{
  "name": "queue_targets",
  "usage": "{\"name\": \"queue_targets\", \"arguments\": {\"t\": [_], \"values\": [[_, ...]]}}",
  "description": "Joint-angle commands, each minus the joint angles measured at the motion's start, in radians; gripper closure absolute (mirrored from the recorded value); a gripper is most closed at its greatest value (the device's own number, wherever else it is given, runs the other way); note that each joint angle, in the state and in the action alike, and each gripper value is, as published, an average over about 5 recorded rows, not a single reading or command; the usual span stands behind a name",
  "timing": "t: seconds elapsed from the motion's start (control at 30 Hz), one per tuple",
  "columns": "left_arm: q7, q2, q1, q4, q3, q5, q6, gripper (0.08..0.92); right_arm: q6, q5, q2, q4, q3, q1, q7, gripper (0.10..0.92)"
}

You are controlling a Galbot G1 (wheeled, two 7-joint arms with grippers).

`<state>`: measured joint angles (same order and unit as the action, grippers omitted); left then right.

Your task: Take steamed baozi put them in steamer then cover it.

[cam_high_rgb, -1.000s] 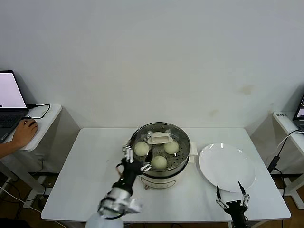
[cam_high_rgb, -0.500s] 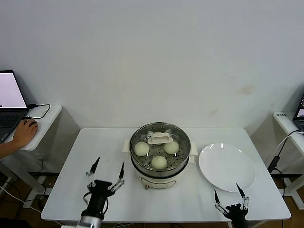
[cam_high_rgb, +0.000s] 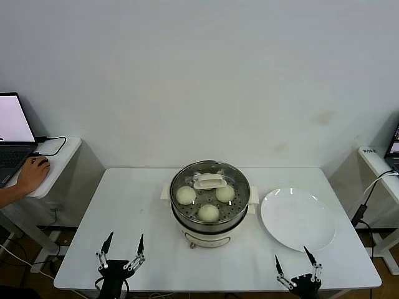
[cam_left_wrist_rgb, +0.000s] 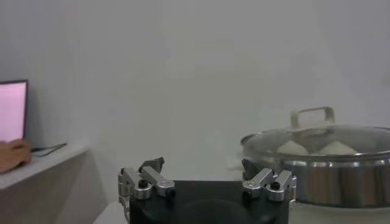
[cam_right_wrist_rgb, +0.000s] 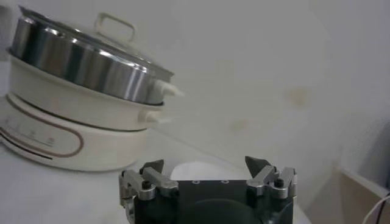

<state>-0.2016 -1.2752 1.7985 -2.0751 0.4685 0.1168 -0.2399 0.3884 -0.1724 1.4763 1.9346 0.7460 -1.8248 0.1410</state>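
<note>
The steel steamer [cam_high_rgb: 211, 219] stands on its cream-white base at the table's middle. The glass cover [cam_high_rgb: 210, 182] with its cream handle lies on top of it. Through the glass I see three baozi [cam_high_rgb: 186, 195]; the handle hides the spot behind them. My left gripper [cam_high_rgb: 120, 251] is open and empty at the table's front left edge. My right gripper [cam_high_rgb: 297, 264] is open and empty at the front right edge. The steamer and cover also show in the left wrist view [cam_left_wrist_rgb: 329, 164] and the right wrist view [cam_right_wrist_rgb: 79, 58].
A flat white plate [cam_high_rgb: 297, 218] lies bare on the table to the right of the steamer. A side desk at far left holds a laptop [cam_high_rgb: 14, 134] and a person's hand [cam_high_rgb: 30, 174] on a mouse. A second side table [cam_high_rgb: 380, 163] stands at far right.
My left gripper has drawn back from beside the steamer to the table's front left edge. My right gripper has risen slightly at the front right edge.
</note>
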Motion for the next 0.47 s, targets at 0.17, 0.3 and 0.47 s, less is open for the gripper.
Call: {"name": "queue_targets", "arguments": {"t": [0.17, 0.3, 0.47], "values": [[0.027, -0.037, 0.046, 0.041, 0.029, 0.059, -0.021, 0.177, -0.183, 0.177, -0.027, 0.092, -0.066, -0.053, 0.048, 0.202], [0.038, -0.041, 0.054, 0.036, 0.028, 0.052, -0.017, 0.177, -0.195, 0.179, -0.03, 0.093, -0.068, -0.057, 0.049, 0.203], [0.047, -0.042, 0.059, 0.038, 0.028, 0.049, -0.01, 0.177, -0.205, 0.177, -0.027, 0.097, -0.068, -0.06, 0.053, 0.202]]}}
